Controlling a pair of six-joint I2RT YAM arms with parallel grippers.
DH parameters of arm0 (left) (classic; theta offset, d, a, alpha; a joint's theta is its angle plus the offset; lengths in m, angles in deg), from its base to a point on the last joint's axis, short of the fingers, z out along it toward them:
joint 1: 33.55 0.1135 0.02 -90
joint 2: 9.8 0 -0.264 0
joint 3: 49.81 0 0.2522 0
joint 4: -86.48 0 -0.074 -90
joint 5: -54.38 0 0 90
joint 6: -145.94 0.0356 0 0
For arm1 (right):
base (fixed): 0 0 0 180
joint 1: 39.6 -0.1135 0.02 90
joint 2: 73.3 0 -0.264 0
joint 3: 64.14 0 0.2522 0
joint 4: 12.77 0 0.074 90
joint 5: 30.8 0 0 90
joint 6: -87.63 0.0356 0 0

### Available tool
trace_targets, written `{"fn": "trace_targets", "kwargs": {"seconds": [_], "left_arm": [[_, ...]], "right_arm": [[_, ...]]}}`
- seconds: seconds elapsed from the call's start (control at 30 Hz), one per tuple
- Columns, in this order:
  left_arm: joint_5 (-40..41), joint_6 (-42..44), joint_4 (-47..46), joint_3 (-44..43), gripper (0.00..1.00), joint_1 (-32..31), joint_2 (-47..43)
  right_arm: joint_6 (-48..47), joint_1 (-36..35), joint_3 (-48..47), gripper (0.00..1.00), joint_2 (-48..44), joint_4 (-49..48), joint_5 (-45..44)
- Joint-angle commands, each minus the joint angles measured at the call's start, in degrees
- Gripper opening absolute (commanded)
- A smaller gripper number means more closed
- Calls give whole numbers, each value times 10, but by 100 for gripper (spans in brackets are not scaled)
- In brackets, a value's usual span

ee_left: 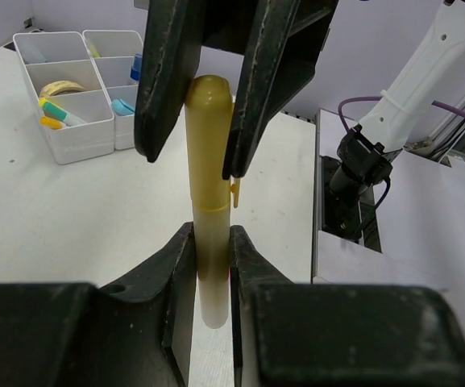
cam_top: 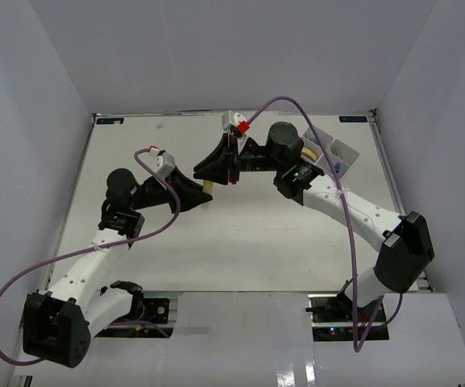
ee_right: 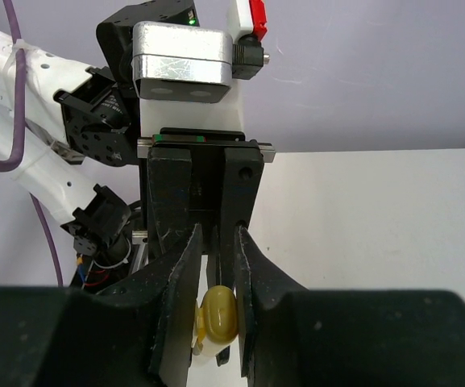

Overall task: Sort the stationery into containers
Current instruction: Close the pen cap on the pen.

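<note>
Left gripper: closed on the lower barrel of an olive-yellow plastic pen, one finger pressed against each side. In the left wrist view the pen stands upright out of this grip, with a small clip sticking out at its right side.

Right gripper: reaches in from the opposite end. Its two black fingers are shut on the pen's rounded cap and touch it on both sides. In the right wrist view the cap end sits low between these fingers, with the left gripper's body straight behind it.

The pen is held by both grippers at once, bridging them in the air above the white tabletop, toward the far middle of the table.

White plastic divided tray: stands at the far right of the table, well apart from the pen. A tan ring lies in one compartment. Beside it, the nearer compartment holds short markers with green and yellow ends. A small blue item lies in the next compartment over. I cannot tell what it is.
</note>
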Motion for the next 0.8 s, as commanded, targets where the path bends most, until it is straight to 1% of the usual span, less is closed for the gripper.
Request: {"fn": "trace_targets", "kwargs": {"seconds": [0.0, 0.13, 0.23, 0.27, 0.37, 0.6, 0.77], "left_arm": [[-10, -12, -33, 5, 0, -1, -9], [-13, -26, -52, 8, 0, -1, -9], [-17, -47, -77, 11, 0, -1, -12], [-19, -63, -98, 12, 0, -1, -12], [-19, -74, -116, 11, 0, -1, -9], [-3, -81, -124, -9, 0, 0, -9], [33, -60, -106, -24, 0, 4, -21]], "right_arm": [[10, -7, -4, 17, 3, -25, 21], [4, -11, -1, 15, 6, -9, 28], [-1, -13, 7, 13, 7, 5, 39], [-4, -13, 13, 13, 7, 8, 43], [-12, -15, 24, 12, 5, 30, 50], [-45, -24, 41, 11, 6, 98, 47], [-58, -26, 52, 11, 2, 136, 41]]}}
